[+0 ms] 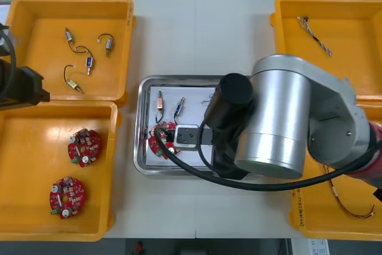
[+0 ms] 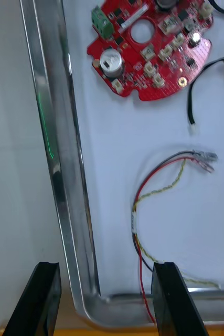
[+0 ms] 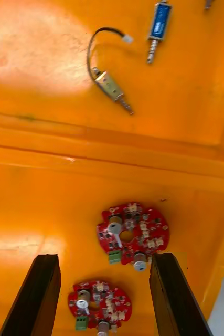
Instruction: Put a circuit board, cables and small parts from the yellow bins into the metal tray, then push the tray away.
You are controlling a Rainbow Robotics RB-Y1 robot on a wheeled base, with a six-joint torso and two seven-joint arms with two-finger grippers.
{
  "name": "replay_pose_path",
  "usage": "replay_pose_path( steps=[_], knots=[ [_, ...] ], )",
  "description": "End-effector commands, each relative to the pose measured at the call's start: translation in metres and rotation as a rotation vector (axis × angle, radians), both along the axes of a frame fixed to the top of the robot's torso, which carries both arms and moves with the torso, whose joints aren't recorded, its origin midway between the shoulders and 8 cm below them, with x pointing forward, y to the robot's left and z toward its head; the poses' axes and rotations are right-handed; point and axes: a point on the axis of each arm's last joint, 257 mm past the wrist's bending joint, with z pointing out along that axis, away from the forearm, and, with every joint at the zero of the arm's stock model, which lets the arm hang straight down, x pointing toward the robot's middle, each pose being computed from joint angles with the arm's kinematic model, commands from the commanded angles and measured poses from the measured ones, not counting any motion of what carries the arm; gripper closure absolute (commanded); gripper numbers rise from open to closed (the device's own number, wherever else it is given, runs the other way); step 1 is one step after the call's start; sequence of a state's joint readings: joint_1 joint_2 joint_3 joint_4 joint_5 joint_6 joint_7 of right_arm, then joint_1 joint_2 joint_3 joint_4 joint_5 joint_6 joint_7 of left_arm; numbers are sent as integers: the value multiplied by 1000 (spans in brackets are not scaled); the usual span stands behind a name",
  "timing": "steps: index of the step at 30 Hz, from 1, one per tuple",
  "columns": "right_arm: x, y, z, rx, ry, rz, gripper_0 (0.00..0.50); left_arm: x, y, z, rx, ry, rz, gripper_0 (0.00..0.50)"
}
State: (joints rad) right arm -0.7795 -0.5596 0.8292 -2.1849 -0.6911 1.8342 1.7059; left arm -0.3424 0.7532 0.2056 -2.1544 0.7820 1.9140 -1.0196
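My right arm reaches over the shiny metal tray; the right pincer hangs wide open, empty, above a tray corner. The left pincer, equally open and empty, hovers over two round red circuit boards in a yellow bin. The tray holds one red board, one red-and-yellow cable, two small metal parts.

The front camera looked steeply down on the whole counter. The right wrist camera sat close over a tray corner, the left over bins left of it.
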Motion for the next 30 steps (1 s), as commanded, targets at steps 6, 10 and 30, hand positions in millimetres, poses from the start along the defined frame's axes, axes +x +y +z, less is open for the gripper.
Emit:
replay_pose_path(
  steps=[6,10,30],
  knots=[
    [5,46,-25,-20,-17,152,0,-39,63,-5,118,32,-5,0],
    [5,46,-43,-54,6,156,0,-47,64,-12,111,51,-12,0],
    [-2,40,-80,-148,13,180,0,-56,32,-15,67,64,-143,0]
  ],
)
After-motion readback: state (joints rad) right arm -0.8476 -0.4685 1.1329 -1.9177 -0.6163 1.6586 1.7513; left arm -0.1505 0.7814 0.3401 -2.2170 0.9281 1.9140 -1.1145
